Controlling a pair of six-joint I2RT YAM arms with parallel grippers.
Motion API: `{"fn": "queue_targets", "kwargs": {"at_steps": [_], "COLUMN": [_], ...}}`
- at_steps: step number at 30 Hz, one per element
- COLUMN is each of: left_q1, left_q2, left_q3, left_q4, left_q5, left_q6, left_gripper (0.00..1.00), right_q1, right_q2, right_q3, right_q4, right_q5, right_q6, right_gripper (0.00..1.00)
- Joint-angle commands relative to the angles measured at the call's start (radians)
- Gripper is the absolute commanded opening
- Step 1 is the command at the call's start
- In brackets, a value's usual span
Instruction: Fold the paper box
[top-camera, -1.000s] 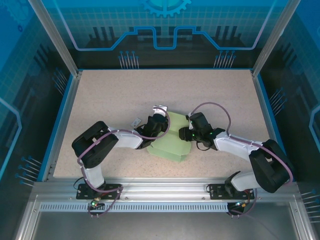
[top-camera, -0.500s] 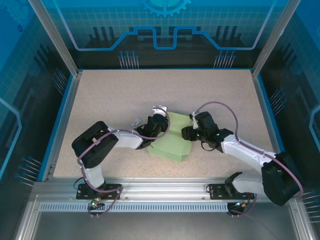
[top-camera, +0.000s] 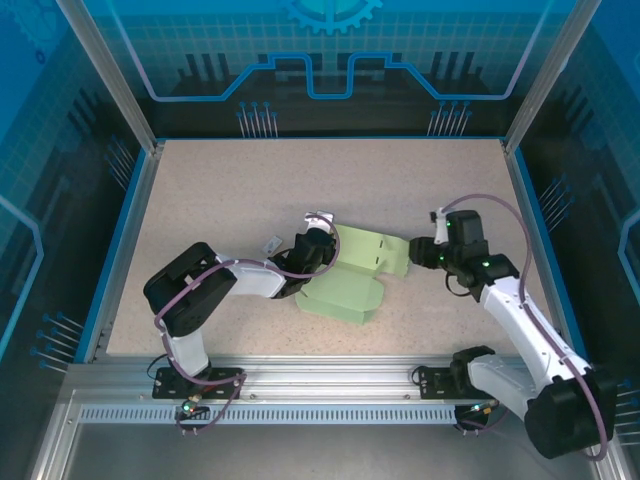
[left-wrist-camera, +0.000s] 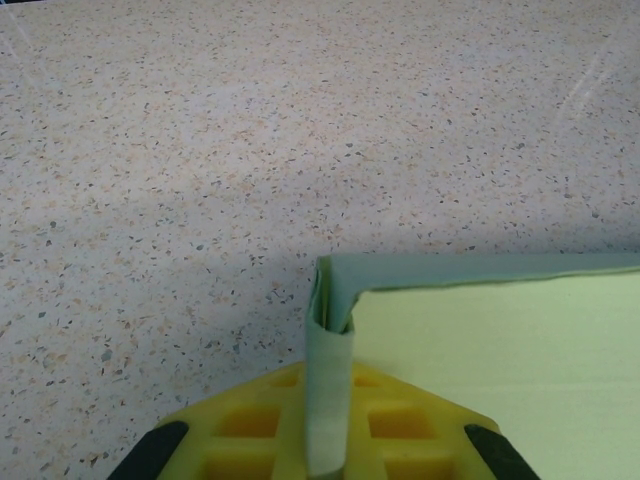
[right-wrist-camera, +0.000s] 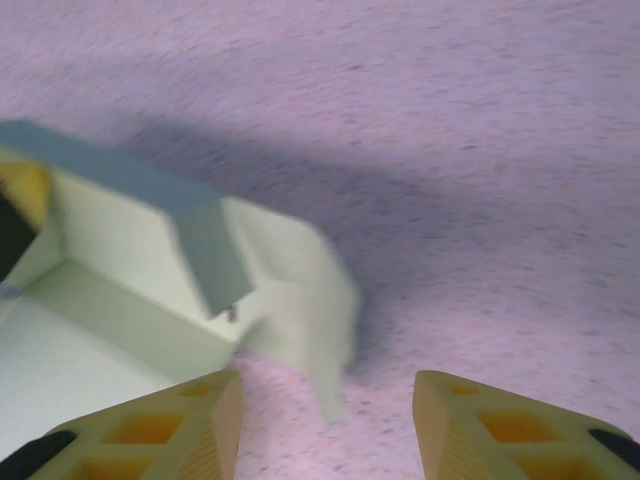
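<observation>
One corner of box (left-wrist-camera: 500, 360) pinched in left claw (left-wrist-camera: 328, 405), fingertips cut off below; right claw (right-wrist-camera: 325, 415) half open, just beside blurred flap (right-wrist-camera: 300, 300) on bench (top-camera: 250, 190).

paper box (top-camera: 355, 280): thin pale green card, matt, smooth, sharp creases at the folds
table (top-camera: 230, 190): speckled beige stone-look top, matt, fine grain
left gripper fingers (left-wrist-camera: 250, 435): yellow moulded plastic, matt, open cells
right gripper fingers (right-wrist-camera: 170, 425): same yellow plastic, matt, open cells
arm shells (top-camera: 255, 278): white plastic, slight gloss; joints black, matt
frame rail (top-camera: 320, 375): bare aluminium extrusion, satin sheen
side panels (top-camera: 60, 120): clear glossy sheet, blue print
</observation>
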Motion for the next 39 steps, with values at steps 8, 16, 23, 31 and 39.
{"fn": "queue_targets", "kwargs": {"at_steps": [8,16,23,31,39], "left_q1": [-0.005,-0.006,-0.005,-0.005,-0.006], "left_q2": [-0.058,-0.061,-0.057,-0.046,-0.047], "left_q3": [0.015,0.022,0.024,0.033,0.027], "left_q4": [-0.019,-0.015,-0.024,-0.026,-0.025], "left_q5": [-0.007,0.012,0.006,0.021,0.025], "left_q6": [-0.040,-0.049,-0.041,-0.045,-0.052], "left_gripper": [0.11,0.11,0.11,0.11,0.11], "right_q1": [-0.151,-0.110,-0.088,-0.036,0.033], "right_q2": [0.171,0.286,0.256,0.271,0.300], "right_q3": [-0.083,-0.145,-0.152,-0.145,-0.115], "right_q4": [0.093,0.276,0.320,0.381,0.431], "right_q5": [-0.156,-0.323,-0.401,-0.459,-0.449], "right_q6": [0.046,0.041,0.014,0.012,0.014], "right_gripper": [0.45,0.43,0.44,0.44,0.44]}}
